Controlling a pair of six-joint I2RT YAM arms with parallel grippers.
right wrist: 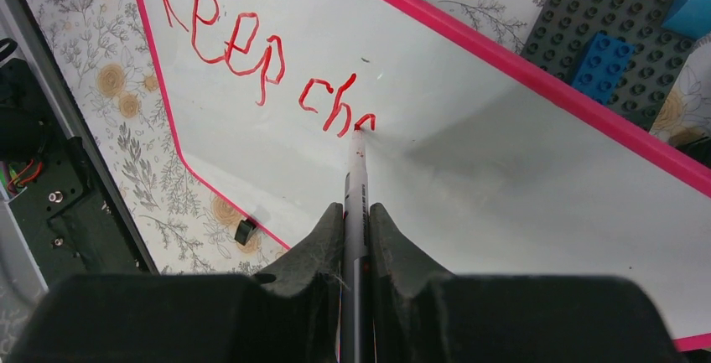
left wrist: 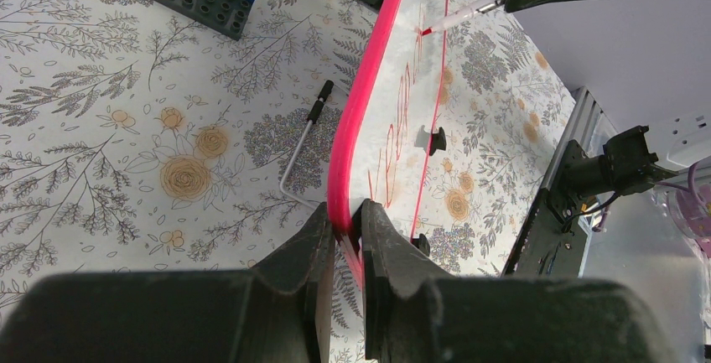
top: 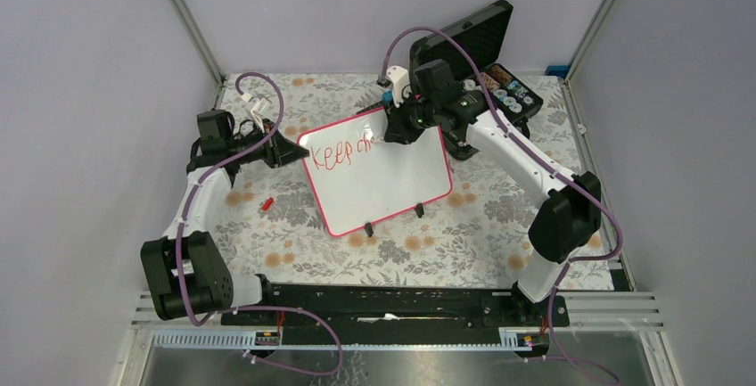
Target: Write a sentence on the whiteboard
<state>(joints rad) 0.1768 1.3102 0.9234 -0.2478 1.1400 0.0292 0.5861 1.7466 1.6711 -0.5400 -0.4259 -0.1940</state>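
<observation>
- A rectangular glossy white whiteboard with a thin red-pink frame sits askew in the middle of the floral-patterned tabletop. Its 2 small black feet are at the near edge.
- The left pincer is clamped on the board's left rim, with 1 finger on each side of the pink frame.
- The right pincer is squeezed tight around a slim white marker with a red tip. The barrel runs out between its fingers.
- The marker's tip touches the white surface right at the end of the writing.
- The red handwritten sentence reads "Keep cha", in 1 line along the far part of the board, starting near the left pincer.
- An open black case stands at the far right, behind the right arm.
- A small red object lies on the tabletop left of the board.
- A bent metal leg of the board's stand shows just beside the frame.
- A dark grey studded building plate carrying blue bricks lies beyond the board's far edge.
</observation>
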